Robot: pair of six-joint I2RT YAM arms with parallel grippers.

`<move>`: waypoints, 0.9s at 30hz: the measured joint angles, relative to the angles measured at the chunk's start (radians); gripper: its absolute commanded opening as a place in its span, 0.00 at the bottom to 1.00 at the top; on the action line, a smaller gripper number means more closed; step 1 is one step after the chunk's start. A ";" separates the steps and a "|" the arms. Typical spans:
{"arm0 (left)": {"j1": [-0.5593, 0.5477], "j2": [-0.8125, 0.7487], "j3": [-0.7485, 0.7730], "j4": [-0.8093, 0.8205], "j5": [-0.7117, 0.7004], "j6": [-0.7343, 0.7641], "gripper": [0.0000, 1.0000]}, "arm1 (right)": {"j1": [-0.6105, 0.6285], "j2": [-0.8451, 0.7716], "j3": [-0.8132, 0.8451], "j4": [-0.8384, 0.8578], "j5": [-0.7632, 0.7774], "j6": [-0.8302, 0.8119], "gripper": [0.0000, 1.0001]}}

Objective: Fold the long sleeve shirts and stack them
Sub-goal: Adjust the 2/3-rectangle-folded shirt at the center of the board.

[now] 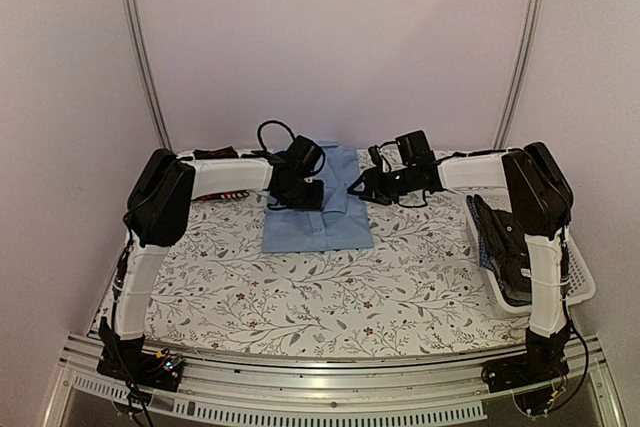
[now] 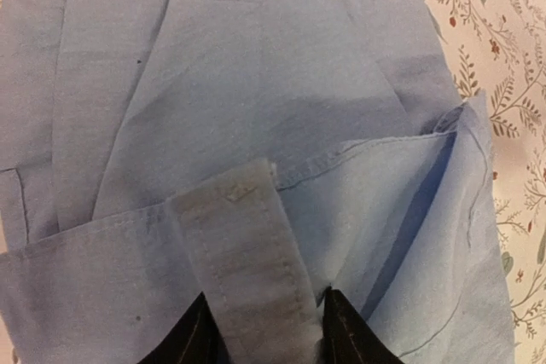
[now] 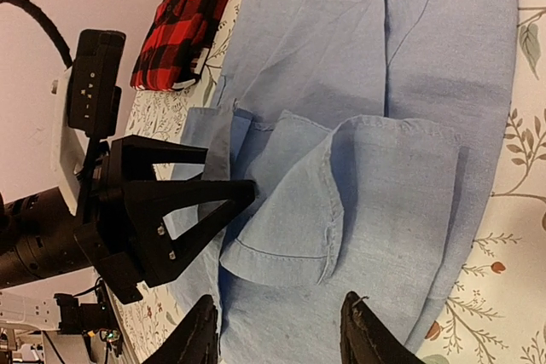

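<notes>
Blue shirt (image 1: 330,222) is lying partly folded at 12 o'clock on the table (image 1: 300,297). My left pincer (image 1: 297,192) is hanging over its middle. In the left wrist view a stitched strip (image 2: 243,262) of the cloth is running up between my fingers (image 2: 345,338), and both are sitting right against its sides. Whether I am actually pinching it, I cannot tell. My right pincer (image 3: 277,334) is hovering at the 3 o'clock edge with its jaws standing apart and gripping nothing, and a turned-over cuff (image 3: 286,236) is lying just beyond them. Plaid shirt (image 3: 183,19) is resting folded at 9 o'clock of the blue one, near it. Dark shirts (image 1: 500,242) are sitting in the basket (image 1: 580,282) at 3 o'clock on the table.
</notes>
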 measured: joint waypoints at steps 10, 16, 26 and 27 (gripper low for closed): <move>0.000 0.000 0.009 -0.010 -0.027 0.014 0.16 | 0.000 0.000 -0.038 0.026 -0.031 0.019 0.21; -0.001 -0.027 -0.029 0.017 -0.032 0.015 0.20 | 0.014 0.000 -0.067 0.014 -0.028 0.005 0.20; -0.001 -0.108 -0.137 0.095 -0.050 -0.002 0.17 | 0.049 0.027 -0.051 0.011 -0.027 -0.002 0.19; -0.001 -0.112 -0.144 0.101 -0.052 -0.003 0.17 | 0.049 0.038 -0.042 0.008 -0.027 -0.002 0.19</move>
